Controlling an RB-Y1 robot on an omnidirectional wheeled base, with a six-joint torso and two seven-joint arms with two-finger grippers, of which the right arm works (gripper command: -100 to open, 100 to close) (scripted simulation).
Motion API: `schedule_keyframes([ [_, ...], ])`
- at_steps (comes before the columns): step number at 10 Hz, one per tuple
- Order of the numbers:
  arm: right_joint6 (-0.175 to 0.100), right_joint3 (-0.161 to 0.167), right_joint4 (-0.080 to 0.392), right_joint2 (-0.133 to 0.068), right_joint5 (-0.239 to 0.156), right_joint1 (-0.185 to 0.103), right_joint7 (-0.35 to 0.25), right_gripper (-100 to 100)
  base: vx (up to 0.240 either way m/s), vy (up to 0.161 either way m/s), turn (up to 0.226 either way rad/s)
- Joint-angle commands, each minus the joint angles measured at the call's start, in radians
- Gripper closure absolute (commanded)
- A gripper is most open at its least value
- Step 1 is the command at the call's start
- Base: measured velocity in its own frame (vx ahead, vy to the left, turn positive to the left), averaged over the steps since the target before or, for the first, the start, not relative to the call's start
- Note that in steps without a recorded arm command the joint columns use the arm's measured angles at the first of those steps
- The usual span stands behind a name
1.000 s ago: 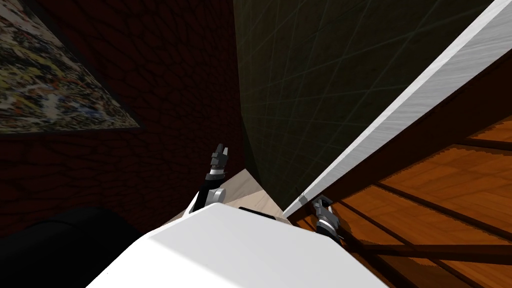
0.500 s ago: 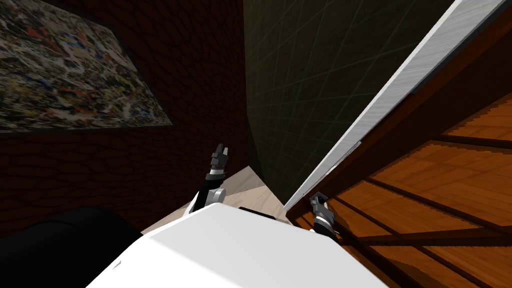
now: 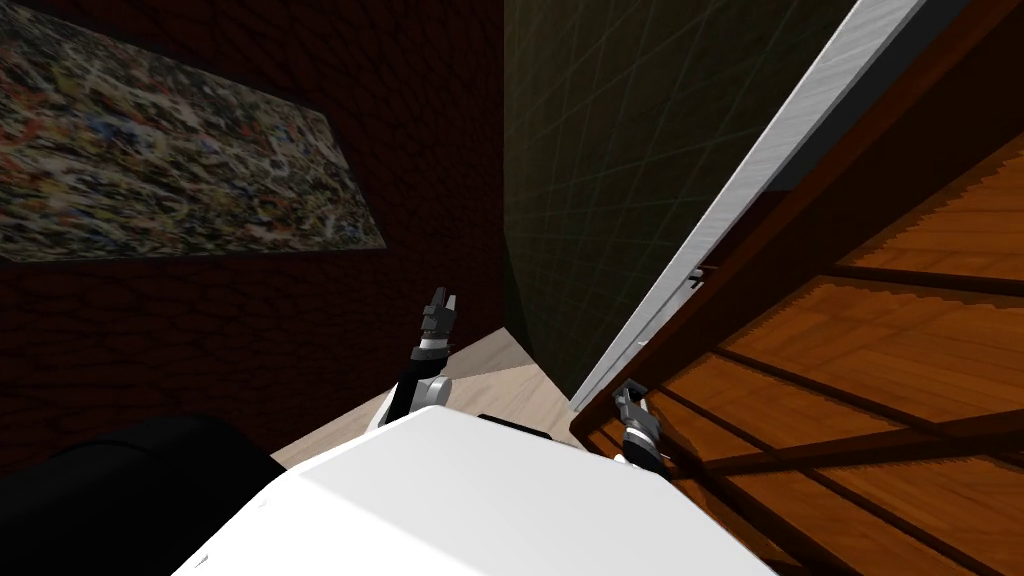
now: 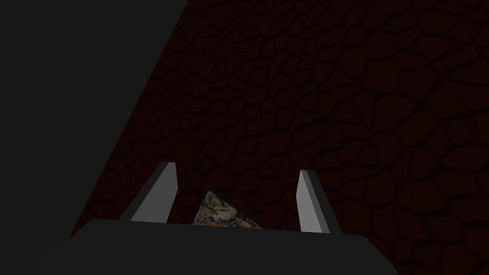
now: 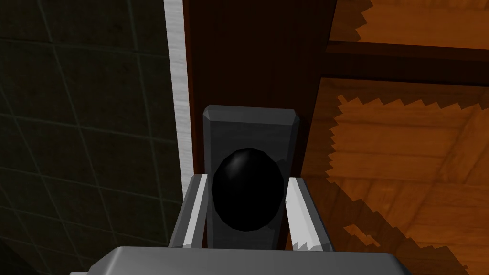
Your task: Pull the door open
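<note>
The brown panelled door [image 3: 870, 330] stands ajar on my right, its edge swung away from the white frame [image 3: 760, 170]. In the right wrist view my right gripper [image 5: 247, 177] is shut on the round black knob [image 5: 246, 188], one finger pressing each side. The knob sits on a grey plate [image 5: 248, 121] fixed to the door's dark edge strip. From the head, that gripper [image 3: 628, 393] shows at the door's lower edge. My left gripper [image 3: 441, 298] is raised near the dark red wall, and its fingers [image 4: 162, 195] stand open and empty.
A dark green tiled wall [image 3: 620, 150] lies beyond the frame. The dark red wall on my left carries a speckled painting [image 3: 170, 170]. A strip of pale floor [image 3: 490, 375] runs ahead. A black rounded shape [image 3: 130, 470] sits low on my left.
The door has swung further off the white frame, widening the gap. My right gripper moved slightly left with the knob. The head view turned, so the painting slid right.
</note>
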Motion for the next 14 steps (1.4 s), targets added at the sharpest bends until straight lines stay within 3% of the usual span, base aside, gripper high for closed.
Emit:
schedule_keyframes([
  [1,0.000,0.020,-0.008,-0.005,0.013,0.004,-0.014,100,-0.184,0.029,0.060],
  [8,0.002,0.099,-0.040,-0.027,0.061,0.018,-0.067,100,-0.242,0.005,0.058],
  [9,0.007,0.089,-0.050,-0.026,0.056,0.020,-0.058,100,-0.119,0.007,0.023],
  [14,-0.007,0.167,-0.076,-0.053,0.101,0.049,-0.114,100,-0.215,-0.024,0.070],
])
